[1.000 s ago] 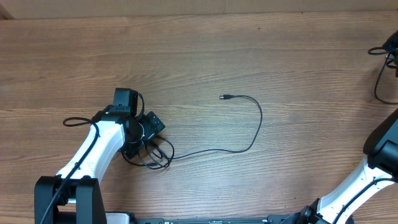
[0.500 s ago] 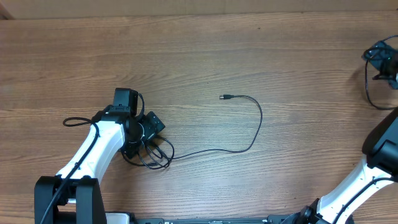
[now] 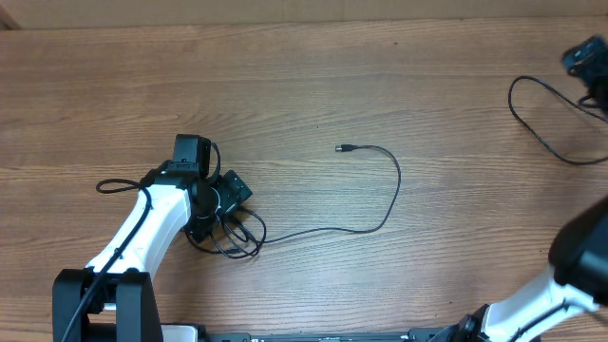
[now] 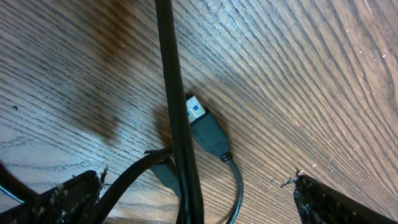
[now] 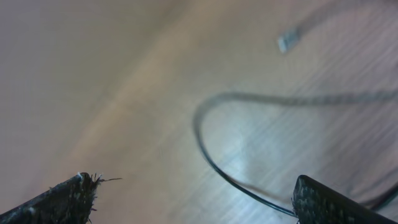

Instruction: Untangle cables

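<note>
Right hand (image 5: pixel 199 198): open, above the lone cable (image 3: pixel 535 126), which lies well apart from the rest.
Left hand (image 4: pixel 196 193): open, straddling the tangle (image 3: pixel 233 237), apparently ready to grasp it.

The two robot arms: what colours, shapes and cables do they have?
Both the left arm and the right arm have smooth, rounded white shells with black joints. A thick black wire runs along the left arm. The jaws have black, rough-textured tips.
</note>
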